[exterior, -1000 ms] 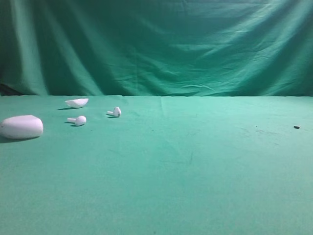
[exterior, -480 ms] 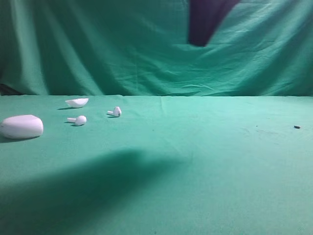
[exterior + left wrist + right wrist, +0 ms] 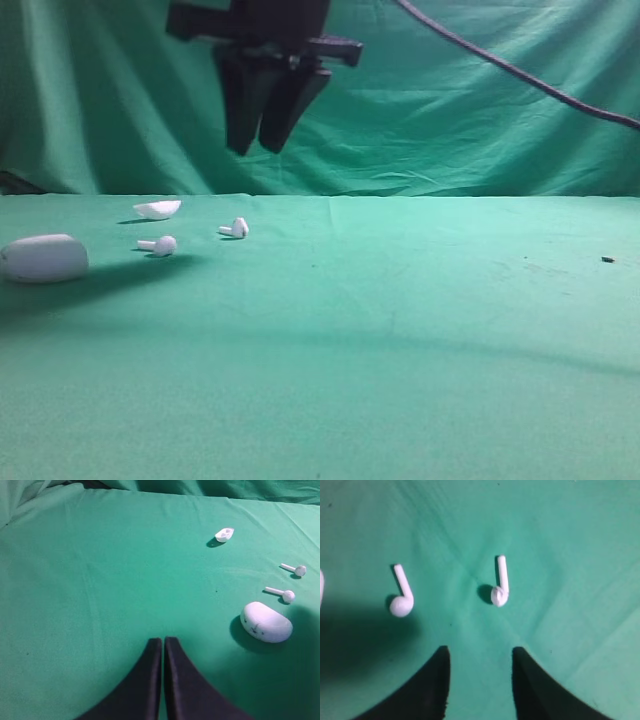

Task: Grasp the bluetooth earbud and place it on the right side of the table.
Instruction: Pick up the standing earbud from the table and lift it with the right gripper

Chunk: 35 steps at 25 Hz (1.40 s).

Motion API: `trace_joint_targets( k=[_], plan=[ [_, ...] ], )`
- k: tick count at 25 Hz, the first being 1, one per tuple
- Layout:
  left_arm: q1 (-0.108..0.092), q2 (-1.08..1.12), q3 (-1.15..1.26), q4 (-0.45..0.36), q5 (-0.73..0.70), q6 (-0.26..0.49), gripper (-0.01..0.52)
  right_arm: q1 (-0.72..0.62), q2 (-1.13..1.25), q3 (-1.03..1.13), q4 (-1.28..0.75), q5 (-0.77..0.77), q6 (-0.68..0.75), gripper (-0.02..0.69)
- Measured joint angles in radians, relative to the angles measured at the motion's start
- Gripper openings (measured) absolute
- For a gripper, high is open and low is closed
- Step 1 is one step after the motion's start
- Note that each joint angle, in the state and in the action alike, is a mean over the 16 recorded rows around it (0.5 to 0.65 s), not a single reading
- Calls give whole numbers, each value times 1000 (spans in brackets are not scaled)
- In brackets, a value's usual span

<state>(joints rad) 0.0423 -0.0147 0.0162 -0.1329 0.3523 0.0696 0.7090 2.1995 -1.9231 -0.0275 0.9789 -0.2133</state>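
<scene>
from the high view, a dark end effector hangs in the air in front of the green backdrop, above the left part of the table. by the right wrist view this is the right arm, reached across the middle, because all the white things lie on the left. its fingers look nearly together from this angle. below it lie the bluetooth earbud, a second earbud, a white shell and the oval case. a black cable crosses the backdrop.

in the left wrist view, the left end effector is clenched, fingers touching, low over bare cloth and well apart from the case. i think it only waits.

in the right wrist view, the right end effector is released and holds nothing. the bluetooth earbud lies flat just ahead of the gap, slightly to its right, its stem pointing away; the second earbud lies to the left. i judge the gap is aimed here so the fingers can come down on both sides of the stem.
</scene>
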Motion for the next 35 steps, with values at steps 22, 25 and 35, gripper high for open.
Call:
trace_joint_targets(
  k=[22,25,35],
  plan=[
    [0,0,0,0,0,0,0,-17,205,-150,-13,-59,102,342],
    [0,0,0,0,0,0,0,-17,208,-153,-6,-60,105,289],
    [0,0,0,0,0,0,0,-18,211,-178,10,-16,113,109]
  ],
)
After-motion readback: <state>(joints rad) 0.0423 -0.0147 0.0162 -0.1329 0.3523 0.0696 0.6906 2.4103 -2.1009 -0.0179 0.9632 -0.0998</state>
